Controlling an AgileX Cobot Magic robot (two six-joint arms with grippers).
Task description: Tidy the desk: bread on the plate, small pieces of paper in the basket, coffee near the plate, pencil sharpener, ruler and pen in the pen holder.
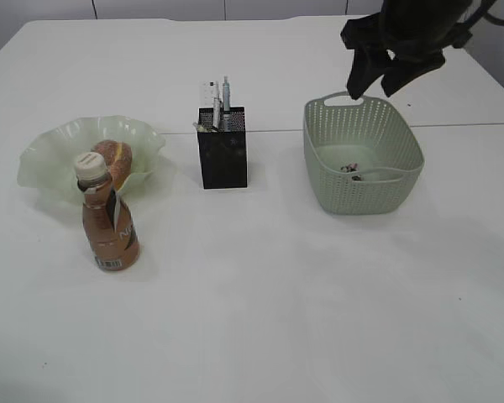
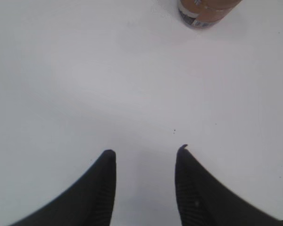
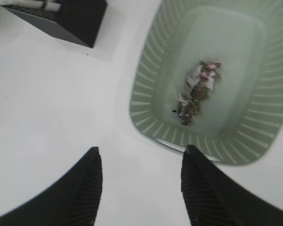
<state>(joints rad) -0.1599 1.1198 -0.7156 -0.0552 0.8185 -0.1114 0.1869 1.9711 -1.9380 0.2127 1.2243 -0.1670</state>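
Right gripper [image 1: 380,86] hangs spread and empty high above the desk by the basket's [image 1: 363,200] near rim, paper scraps [image 3: 198,92] lying inside. Left gripper [image 2: 145,162] is spread over bare desk [image 2: 85,70]. Near left, the coffee [image 1: 107,218] looks smooth, top-heavy: grip mid-body.

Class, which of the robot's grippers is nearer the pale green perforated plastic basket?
Right. The right gripper hangs open high above the desk by the pale green perforated plastic basket; the left gripper hovers open over bare desk near the brown coffee bottle.
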